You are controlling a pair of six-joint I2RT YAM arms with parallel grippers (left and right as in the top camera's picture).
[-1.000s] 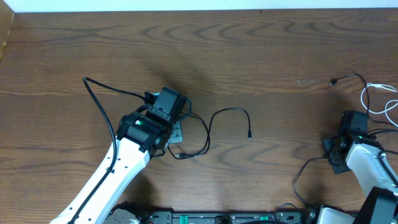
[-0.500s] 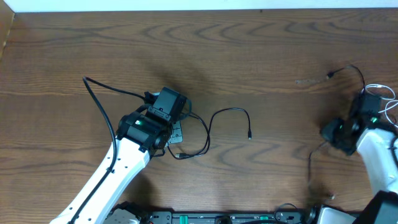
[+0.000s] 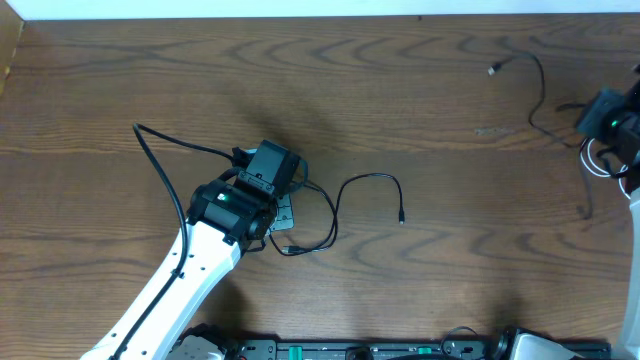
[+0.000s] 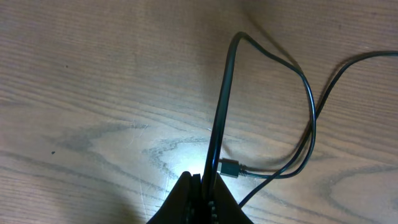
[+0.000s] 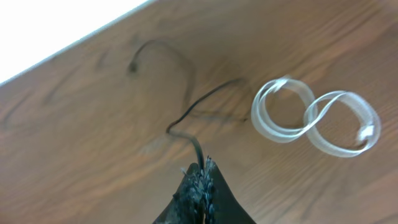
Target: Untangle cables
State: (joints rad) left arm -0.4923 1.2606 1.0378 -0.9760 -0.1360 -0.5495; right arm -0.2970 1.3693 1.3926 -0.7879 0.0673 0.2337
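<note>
One black cable [image 3: 367, 180] loops across the middle of the table, its free plug [image 3: 401, 216] to the right. My left gripper [image 4: 202, 178] is shut on this cable [image 4: 219, 118], which rises from the jaws and curves right; a plug end [image 4: 229, 167] lies just beside the fingertips. At the far right my right gripper [image 5: 203, 164] is shut on a second black cable [image 5: 186, 109], whose plug end [image 3: 493, 69] trails toward the back. A white cable [image 5: 314, 118] lies coiled in a figure eight beside it, mostly hidden under the right arm [image 3: 612, 115] from overhead.
The left arm's own thick black cable [image 3: 160, 160] runs across the table at the left. The table's far edge [image 3: 320, 18] meets a white wall at the top. The right arm sits at the frame's right border.
My right arm has swung toward the back right, dragging its black cable along; the plug end slid up and left. The left arm and middle cable have not moved.
</note>
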